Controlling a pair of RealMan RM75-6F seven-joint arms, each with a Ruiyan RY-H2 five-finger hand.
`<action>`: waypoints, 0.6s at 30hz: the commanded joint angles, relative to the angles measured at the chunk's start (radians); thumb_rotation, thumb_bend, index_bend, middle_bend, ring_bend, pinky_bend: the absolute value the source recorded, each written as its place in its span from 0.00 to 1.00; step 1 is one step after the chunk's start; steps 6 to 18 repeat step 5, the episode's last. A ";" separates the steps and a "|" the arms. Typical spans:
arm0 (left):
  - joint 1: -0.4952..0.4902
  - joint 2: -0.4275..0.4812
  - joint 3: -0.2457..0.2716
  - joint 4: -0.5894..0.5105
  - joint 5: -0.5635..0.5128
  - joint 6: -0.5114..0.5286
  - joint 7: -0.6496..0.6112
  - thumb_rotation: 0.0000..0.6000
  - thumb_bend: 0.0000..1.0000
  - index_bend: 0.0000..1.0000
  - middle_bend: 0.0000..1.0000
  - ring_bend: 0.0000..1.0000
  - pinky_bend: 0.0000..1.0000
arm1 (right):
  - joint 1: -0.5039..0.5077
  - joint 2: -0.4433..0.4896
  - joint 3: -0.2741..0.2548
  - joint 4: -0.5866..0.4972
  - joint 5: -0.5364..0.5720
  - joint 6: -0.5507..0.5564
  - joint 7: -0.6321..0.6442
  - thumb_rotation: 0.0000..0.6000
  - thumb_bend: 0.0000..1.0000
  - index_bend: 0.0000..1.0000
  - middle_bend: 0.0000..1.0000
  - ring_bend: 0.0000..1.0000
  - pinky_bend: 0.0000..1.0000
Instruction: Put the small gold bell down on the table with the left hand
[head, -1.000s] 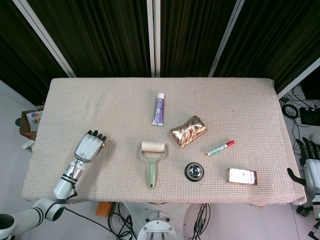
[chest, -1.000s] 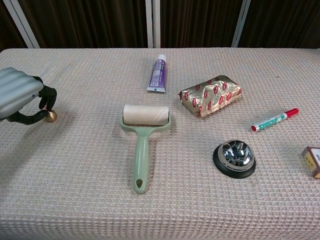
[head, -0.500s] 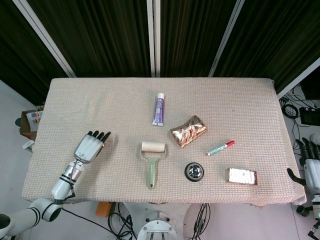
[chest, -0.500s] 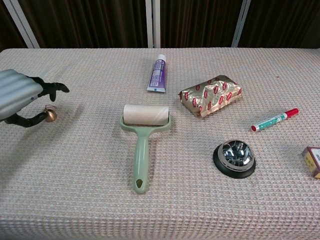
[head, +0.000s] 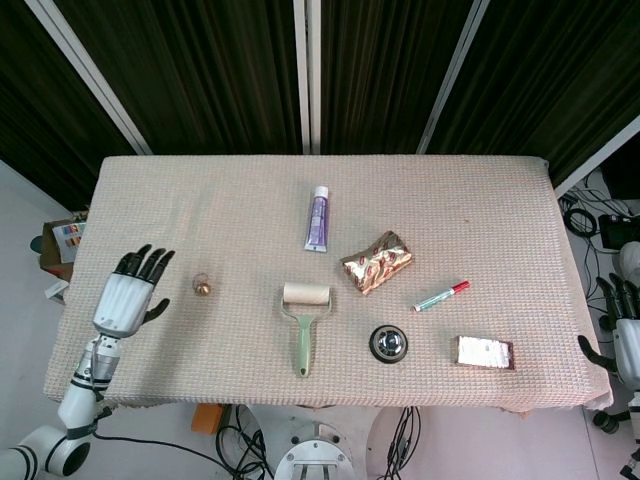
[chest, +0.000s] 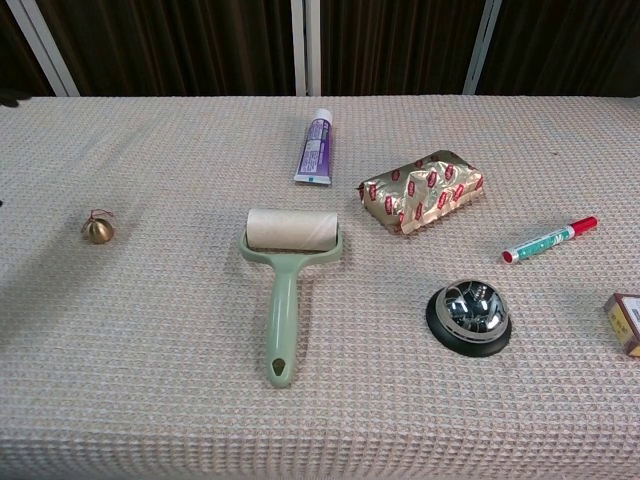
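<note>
The small gold bell (head: 202, 288) with a red loop lies on the table cloth, left of the lint roller; the chest view shows the bell (chest: 97, 229) resting alone. My left hand (head: 128, 291) is off to the bell's left near the table's left edge, fingers spread and holding nothing. It is out of the chest view. My right hand (head: 622, 330) hangs beyond the table's right edge, fingers apart and empty.
A green lint roller (head: 304, 322), a purple tube (head: 318, 217), a gold foil packet (head: 376, 261), a red-capped marker (head: 441, 296), a black call bell (head: 389, 344) and a small box (head: 485, 352) lie across the middle and right of the table.
My left hand let go of the bell, opened its fingers and drew back to the left. The bell stays where it was set on the cloth.
</note>
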 joint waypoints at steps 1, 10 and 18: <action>0.108 0.143 0.039 -0.093 -0.017 0.052 -0.201 0.68 0.16 0.12 0.14 0.10 0.24 | -0.008 -0.032 -0.008 0.061 -0.040 0.039 0.037 1.00 0.18 0.00 0.00 0.00 0.00; 0.174 0.203 0.069 -0.101 -0.018 0.091 -0.225 0.57 0.15 0.11 0.13 0.10 0.23 | -0.009 -0.048 -0.007 0.091 -0.039 0.041 0.051 1.00 0.18 0.00 0.00 0.00 0.00; 0.174 0.203 0.069 -0.101 -0.018 0.091 -0.225 0.57 0.15 0.11 0.13 0.10 0.23 | -0.009 -0.048 -0.007 0.091 -0.039 0.041 0.051 1.00 0.18 0.00 0.00 0.00 0.00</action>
